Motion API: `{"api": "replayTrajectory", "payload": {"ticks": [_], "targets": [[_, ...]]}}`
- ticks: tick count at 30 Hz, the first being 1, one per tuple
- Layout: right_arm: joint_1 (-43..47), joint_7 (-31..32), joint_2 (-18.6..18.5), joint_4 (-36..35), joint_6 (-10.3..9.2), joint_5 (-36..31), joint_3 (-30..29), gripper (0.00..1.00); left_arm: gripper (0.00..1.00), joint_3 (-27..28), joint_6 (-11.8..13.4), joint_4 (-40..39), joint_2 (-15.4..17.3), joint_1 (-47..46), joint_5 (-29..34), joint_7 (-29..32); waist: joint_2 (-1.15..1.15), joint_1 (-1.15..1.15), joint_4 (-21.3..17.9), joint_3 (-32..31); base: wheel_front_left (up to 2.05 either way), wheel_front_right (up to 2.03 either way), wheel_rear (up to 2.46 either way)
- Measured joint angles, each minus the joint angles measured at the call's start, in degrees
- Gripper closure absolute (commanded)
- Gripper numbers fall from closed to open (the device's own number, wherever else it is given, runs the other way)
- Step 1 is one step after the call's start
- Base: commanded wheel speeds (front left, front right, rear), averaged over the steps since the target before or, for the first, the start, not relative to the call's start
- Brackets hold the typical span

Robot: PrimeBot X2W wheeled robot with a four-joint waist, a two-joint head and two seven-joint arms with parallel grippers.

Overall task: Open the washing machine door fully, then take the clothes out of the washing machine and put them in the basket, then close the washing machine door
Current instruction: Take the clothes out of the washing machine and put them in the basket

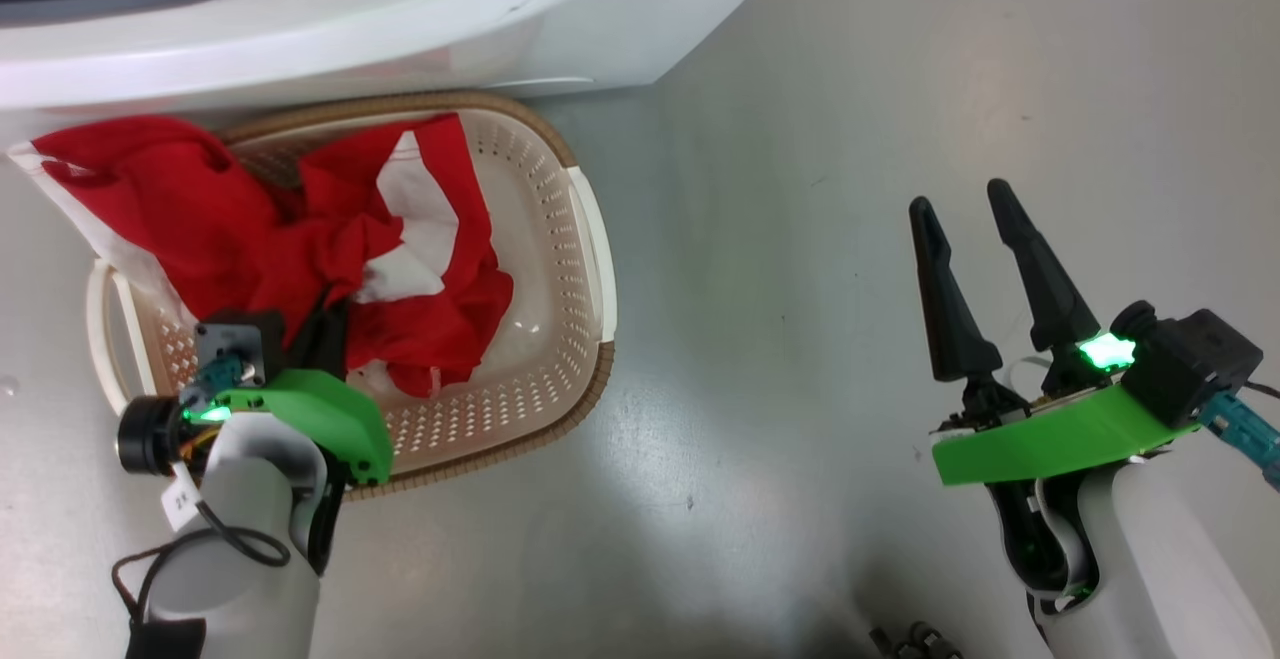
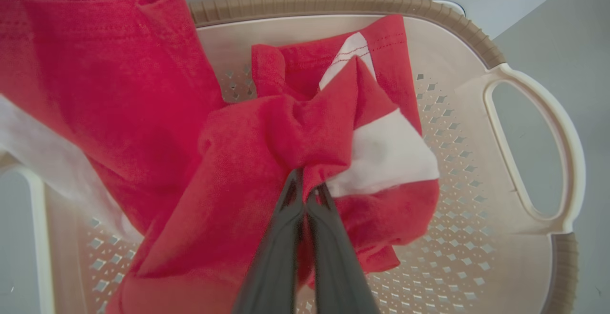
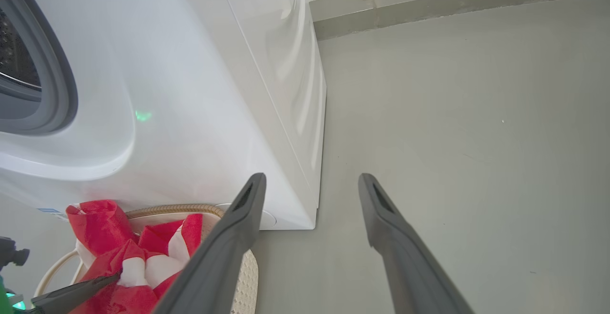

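Note:
The red and white clothes [image 1: 250, 229] lie heaped in the cream basket [image 1: 592, 239], with one part draped over its far left rim. My left gripper [image 2: 305, 186] is shut on a fold of the clothes [image 2: 238, 152] above the basket [image 2: 333, 2]. In the head view its fingers show just beyond the wrist. My right gripper [image 1: 960, 197] hangs open and empty over bare floor to the right, well away from the basket. The white washing machine [image 1: 350, 29] stands just behind the basket, and its grey gasket [image 3: 62, 90] shows. The washing machine door is out of view.
Grey floor [image 1: 800, 239] spreads to the right of the basket and the washing machine [image 3: 190, 90]. A wall base [image 3: 452, 4] runs along the back. Small dark parts [image 1: 915, 641] lie at the bottom edge of the head view.

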Motion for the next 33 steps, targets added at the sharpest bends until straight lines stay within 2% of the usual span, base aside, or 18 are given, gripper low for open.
{"api": "replayTrajectory", "payload": {"ticks": [4, 5, 8, 9, 10, 18, 33], "targets": [[-1.1, 0.0, 0.0, -0.1, 0.0, 0.0, -0.1, 0.0, 1.0, 0.3, 0.0, 1.4, -0.1, -1.4, -0.1, 0.0, 0.0, 0.0, 0.1, 0.9, 0.0, 0.0, 0.0], [-1.2, 0.0, 0.0, -0.1, 0.0, 0.0, -0.1, 0.0, 0.9, 0.4, 0.0, 1.7, -0.1, -1.7, -0.1, 0.0, 0.0, 0.0, 0.2, 1.0, 0.0, 0.0, 0.0], [-1.2, 0.0, 0.0, -0.1, 0.0, 0.0, -0.1, 0.0, 0.41, 0.5, 0.0, 2.1, -0.1, -1.9, -0.2, 0.0, 0.0, 0.0, 0.5, 0.9, 0.0, 0.0, 0.0], [-1.2, 0.0, 0.0, -0.1, 0.0, -0.1, -0.1, 0.0, 0.16, 0.5, 0.0, 2.3, -0.2, -1.9, -0.2, 0.0, 0.0, 0.0, 0.6, 0.8, 0.0, 0.0, 0.0], [-1.2, 0.0, 0.0, 0.0, 0.0, -0.2, -0.2, 0.0, 0.0, 0.6, 0.0, 2.3, -0.2, -1.9, -0.3, 0.0, 0.0, 0.0, 0.8, 0.7, 0.0, 0.0, 0.0], [-1.1, 0.0, 0.0, 0.6, 0.0, -1.1, -0.3, 0.0, 0.0, 1.3, 0.0, 0.8, -0.6, -1.0, -2.2, 0.0, 0.0, 0.0, 2.1, -1.8, 0.0, 0.0, 0.0], [1.7, 0.0, 0.0, 2.5, 0.0, -1.8, -0.6, 0.0, 0.0, 5.4, 0.0, -6.4, -1.0, 9.6, -3.7, 0.0, 0.0, 0.0, 3.8, -11.4, 0.0, 0.0, 0.0]]}}
